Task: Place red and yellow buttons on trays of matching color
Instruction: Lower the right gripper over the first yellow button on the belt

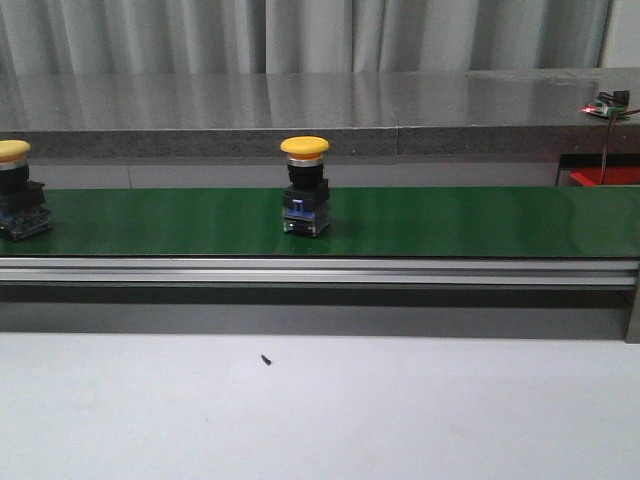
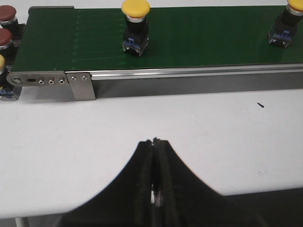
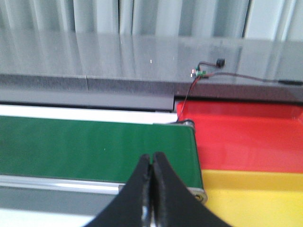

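Observation:
A yellow button (image 1: 305,148) on a black and blue base stands mid-belt on the green belt (image 1: 450,220). A second yellow button (image 1: 12,152) is farther left on the belt, and the left wrist view shows it (image 2: 136,8) too. Two red buttons (image 2: 7,13) sit beyond the belt's left end. A red tray (image 3: 246,137) and a yellow tray (image 3: 255,198) lie side by side past the belt's right end. My left gripper (image 2: 155,141) is shut and empty over the white table. My right gripper (image 3: 151,155) is shut and empty near the belt's right end.
The belt runs in an aluminium frame (image 1: 320,270) with a metal bracket (image 2: 81,85) at its left end. A grey counter (image 1: 300,110) runs behind it, carrying a small circuit board with wires (image 3: 201,73). White table (image 1: 320,410) lies in front, with a dark speck (image 1: 266,359).

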